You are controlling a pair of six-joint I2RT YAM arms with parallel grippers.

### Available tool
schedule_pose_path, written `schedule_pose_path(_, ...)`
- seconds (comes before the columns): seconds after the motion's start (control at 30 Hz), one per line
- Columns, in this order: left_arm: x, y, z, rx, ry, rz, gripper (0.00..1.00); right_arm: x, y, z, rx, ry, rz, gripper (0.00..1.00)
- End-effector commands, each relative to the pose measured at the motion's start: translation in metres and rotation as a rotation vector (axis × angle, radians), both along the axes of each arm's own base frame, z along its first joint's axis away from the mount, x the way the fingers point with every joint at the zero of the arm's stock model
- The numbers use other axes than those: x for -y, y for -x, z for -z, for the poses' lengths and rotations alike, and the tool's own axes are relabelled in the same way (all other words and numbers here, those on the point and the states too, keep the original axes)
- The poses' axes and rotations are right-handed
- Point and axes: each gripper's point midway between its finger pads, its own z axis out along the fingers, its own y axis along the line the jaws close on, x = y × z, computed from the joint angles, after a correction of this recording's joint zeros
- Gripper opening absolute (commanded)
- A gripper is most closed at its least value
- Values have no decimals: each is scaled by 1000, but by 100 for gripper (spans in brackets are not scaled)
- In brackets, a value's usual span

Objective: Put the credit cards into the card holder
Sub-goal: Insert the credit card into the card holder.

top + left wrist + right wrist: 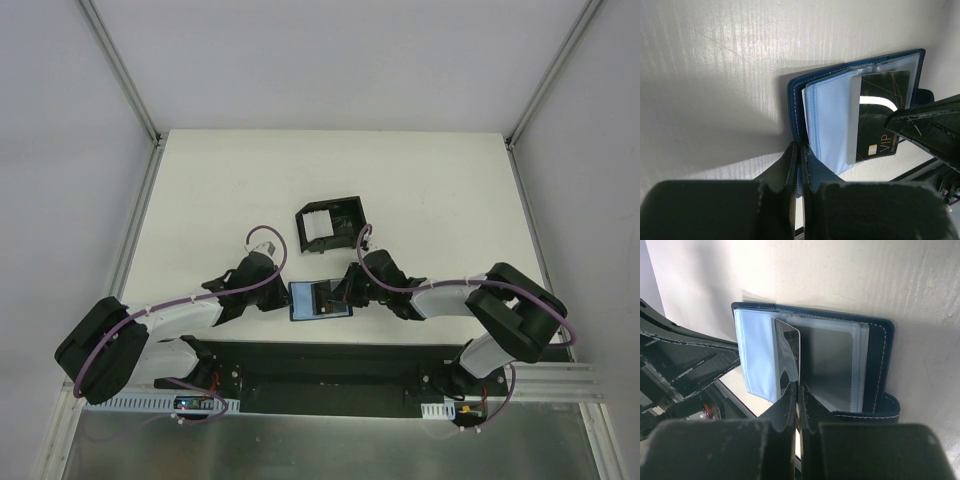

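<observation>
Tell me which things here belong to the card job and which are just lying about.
Job: card holder, open, clamped by left gripper; card pinched by right gripper; white cards.
Lying about: black box holding those white cards.

A robotics lab test cell: a bare white desk [230, 190] boxed in by plain pale wall panels [330, 60] on metal frame posts [120, 70]. A left arm [170, 325] and a right arm [470, 300], both cabled, are bolted to a black plate [330, 375] along the near edge.
</observation>
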Motion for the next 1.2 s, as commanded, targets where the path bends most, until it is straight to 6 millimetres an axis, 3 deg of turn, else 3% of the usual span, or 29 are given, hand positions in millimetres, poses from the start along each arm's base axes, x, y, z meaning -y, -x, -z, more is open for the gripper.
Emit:
schedule_pose_path(0.0,-12,4,11,-18,-44,-23,0,13,17,18,-77,67,-1,0)
schedule_pose_path(0.1,-15,4,11,-12,-47,-38,0,17,18,20,-77,71,5,0)
schedule_pose_path(0.5,-13,4,12,-16,-42,-30,0,-27,16,11,-88,4,-69,1)
schedule_pose_path(0.77,-12,3,10,-11,-39,-29,0,-9,9,9,-31,67,-26,31)
schedule_pose_path(1.0,-11,3,8,-7,-36,-20,0,-10,5,5,-8,124,-58,36)
schedule_pose_path(1.17,-10,3,8,-7,-33,-20,0,-26,6,0,-5,114,-110,36)
